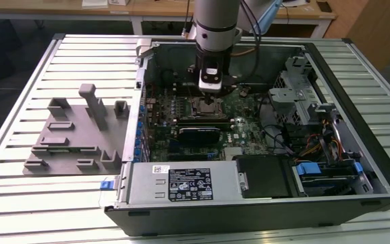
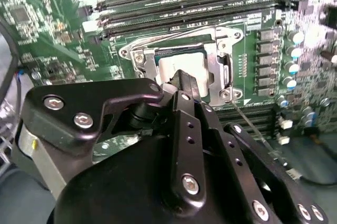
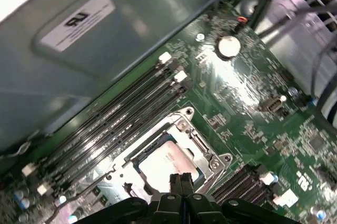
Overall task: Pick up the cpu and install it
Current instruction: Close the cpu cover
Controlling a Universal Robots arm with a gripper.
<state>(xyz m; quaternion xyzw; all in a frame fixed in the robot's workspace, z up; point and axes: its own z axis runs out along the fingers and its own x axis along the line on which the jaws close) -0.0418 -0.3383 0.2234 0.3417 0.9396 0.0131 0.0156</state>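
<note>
The cpu (image 3: 164, 164) is a pale silver square lying flat inside the metal socket frame (image 3: 208, 156) on the green motherboard (image 1: 244, 133). In the second wrist view the cpu (image 2: 178, 66) shows just beyond the black fingertips. My gripper (image 3: 180, 178) hangs right over the cpu's near edge with its two fingers pressed together and nothing between them. In the exterior view the gripper (image 1: 210, 100) points straight down over the socket (image 1: 207, 107), deep inside the open computer case. Whether the tips touch the chip I cannot tell.
The case walls (image 1: 144, 76) ring the board. Memory slots (image 3: 110, 124) run beside the socket. A power supply (image 1: 181, 184) sits at the case front, and a drive cage with cables (image 1: 303, 107) at the exterior view's right. A grey fixture block (image 1: 73, 133) lies on the slatted table.
</note>
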